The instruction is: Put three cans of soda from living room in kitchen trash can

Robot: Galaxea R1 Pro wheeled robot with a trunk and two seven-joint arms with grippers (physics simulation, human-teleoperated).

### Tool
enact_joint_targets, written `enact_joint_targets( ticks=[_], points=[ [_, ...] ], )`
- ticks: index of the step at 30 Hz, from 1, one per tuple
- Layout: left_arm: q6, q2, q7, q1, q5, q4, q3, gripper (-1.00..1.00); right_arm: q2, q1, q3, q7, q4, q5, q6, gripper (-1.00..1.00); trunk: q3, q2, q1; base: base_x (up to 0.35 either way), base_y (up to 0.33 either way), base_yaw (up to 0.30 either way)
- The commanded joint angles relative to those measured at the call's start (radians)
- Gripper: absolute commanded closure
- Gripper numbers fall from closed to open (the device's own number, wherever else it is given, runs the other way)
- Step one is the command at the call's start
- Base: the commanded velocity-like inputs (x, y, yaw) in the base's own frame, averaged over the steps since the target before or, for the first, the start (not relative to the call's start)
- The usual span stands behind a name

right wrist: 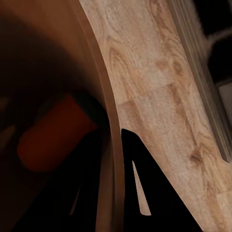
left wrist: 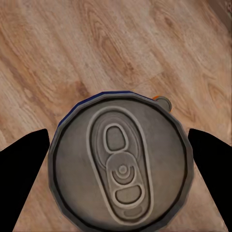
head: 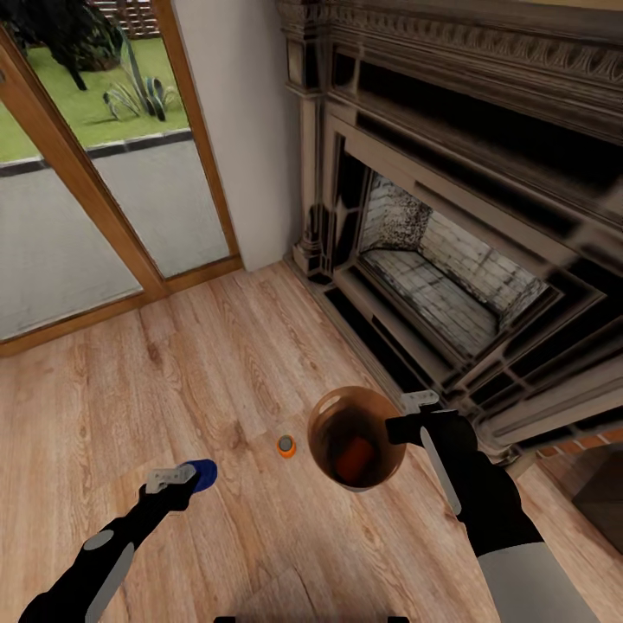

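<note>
My left gripper [head: 184,477] is shut on the dark blue can of soda [head: 204,474], low over the wood floor. In the left wrist view its silvery top [left wrist: 121,164] sits between the two black fingers [left wrist: 24,169]. An orange can of soda [head: 286,446] stands on the floor between my arms, and it peeks out behind the blue one [left wrist: 163,100]. My right gripper [head: 405,426] is shut on the rim of the tash can [head: 324,433], held above the floor. The rim [right wrist: 110,145] runs between the fingers [right wrist: 142,183]. Another orange can [head: 355,459] lies inside the bin [right wrist: 53,135].
The dark fireplace [head: 450,260] with its raised hearth stands close on the right, just beyond the right arm. Wood-framed glass doors [head: 95,216] fill the far left, with a white wall [head: 242,130] between them and the fireplace. Wood floor [head: 216,346] lies ahead.
</note>
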Motion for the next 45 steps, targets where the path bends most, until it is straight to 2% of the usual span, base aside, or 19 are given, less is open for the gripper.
enact_joint_targets(
  ticks=[1,3,9,14,16,18,20,22,25,27,29,31,36,40,45],
  points=[
    [0.016,0.0,-0.034,0.0,0.0,-0.006,0.0,1.0,0.0,0.001,0.0,0.004,0.001,-0.018,0.0,1.0,0.0,0.0,0.0,0.0,0.0,0.0],
    [0.065,0.0,-0.101,0.0,0.002,-0.034,0.001,1.0,0.0,0.003,0.0,0.004,0.002,-0.018,-0.001,1.0,0.0,0.0,0.0,0.0,0.0,0.0],
    [0.157,0.0,-0.221,0.0,0.003,-0.103,0.003,1.0,0.0,0.008,0.002,0.002,0.005,-0.013,-0.002,1.0,0.0,0.0,0.0,0.0,0.0,0.0],
    [0.274,0.011,-0.322,0.0,0.003,-0.18,0.008,1.0,0.0,0.014,0.06,0.0,0.006,-0.008,-0.003,1.0,0.0,0.0,0.0,0.0,0.0,0.0],
    [0.31,0.018,-0.385,0.0,0.003,-0.196,0.031,1.0,0.0,0.015,0.073,0.0,0.006,-0.007,-0.003,1.0,0.0,0.0,0.0,0.0,0.0,0.0],
    [0.32,0.022,-0.415,0.0,0.003,-0.2,0.054,1.0,0.0,0.015,0.077,-0.001,0.006,-0.007,-0.004,1.0,0.0,0.0,0.0,0.0,0.0,0.0],
    [0.331,0.026,-0.461,0.0,0.004,-0.205,0.092,1.0,0.0,0.016,0.08,-0.002,0.011,-0.006,-0.004,1.0,0.0,0.0,0.0,0.0,0.0,0.0],
    [0.335,0.032,-0.483,0.0,0.004,-0.207,0.11,1.0,0.0,0.016,0.083,-0.002,0.029,-0.006,-0.005,1.0,0.0,0.0,0.0,0.0,0.0,0.0],
    [0.342,0.036,-0.495,0.0,0.004,-0.208,0.118,1.0,0.0,0.016,0.084,-0.002,0.051,-0.006,-0.006,1.0,0.0,0.0,0.0,0.0,0.0,0.0],
    [0.373,0.04,-0.52,0.0,0.005,-0.209,0.121,1.0,0.0,0.016,0.084,-0.003,0.071,-0.006,-0.007,1.0,0.0,0.0,0.0,0.0,0.0,0.0],
    [0.398,0.041,-0.562,0.0,0.004,-0.209,0.122,1.0,0.0,0.016,0.084,-0.003,0.086,-0.006,-0.007,1.0,0.0,0.0,0.0,0.0,0.0,0.0],
    [0.42,0.045,-0.639,0.0,0.003,-0.218,0.124,1.0,0.0,0.016,0.084,-0.004,0.11,-0.006,-0.009,1.0,0.0,0.0,0.0,0.0,0.0,0.0],
    [0.43,0.062,-0.676,0.0,0.005,-0.256,0.126,1.0,0.0,0.016,0.084,-0.004,0.13,-0.007,-0.01,1.0,0.0,0.0,0.0,0.0,0.0,0.0],
    [0.488,0.067,-0.687,0.0,0.006,-0.297,0.127,1.0,0.0,0.016,0.085,-0.004,0.165,-0.007,-0.019,1.0,0.0,0.0,0.0,0.0,0.0,0.0],
    [0.538,0.069,-0.69,0.0,0.006,-0.348,0.128,1.0,0.006,0.016,0.087,-0.004,0.236,-0.007,-0.105,1.0,0.0,0.0,0.0,0.0,0.0,0.0]
  ],
)
